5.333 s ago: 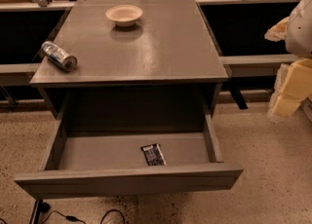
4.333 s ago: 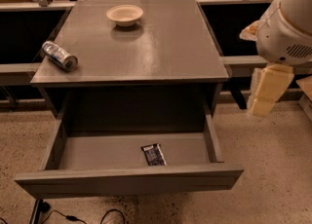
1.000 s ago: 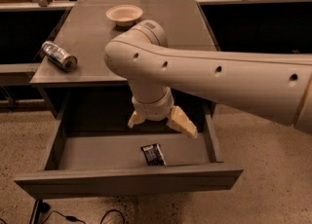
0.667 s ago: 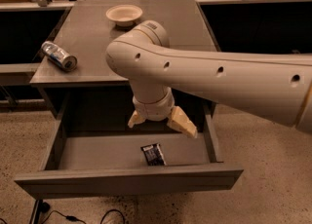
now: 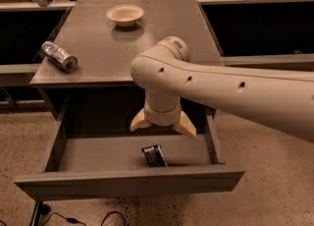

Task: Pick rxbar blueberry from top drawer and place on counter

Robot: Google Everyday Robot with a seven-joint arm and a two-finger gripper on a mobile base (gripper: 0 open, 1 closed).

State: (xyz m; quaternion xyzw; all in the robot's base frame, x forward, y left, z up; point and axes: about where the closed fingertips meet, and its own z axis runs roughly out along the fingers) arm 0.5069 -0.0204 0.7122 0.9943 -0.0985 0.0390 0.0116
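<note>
Counter (image 5: 108,48) not yet used | top drawer (image 5: 122,184) left open | gripper (image 5: 163,127) brought over from the side, held above rxbar blueberry (image 5: 154,155), jaws wide, empty | grab likely next

The counter (image 5: 110,48) carries a bowl (image 5: 125,14) at the back and a can (image 5: 59,56) lying left; my gripper (image 5: 163,127) hangs spread above the drawer (image 5: 127,183).

The thick cream arm (image 5: 230,92) stretches from the right edge towards the left and bends at a rounded elbow (dotted with small dark holes) into a short wrist pointing straight down. Under the wrist the gripper (image 5: 163,128) hangs near the middle of the view, above the open top drawer (image 5: 127,183). Its two tan fingers (image 5: 185,124) are splayed wide apart, tips slanting downward and outward.
</note>
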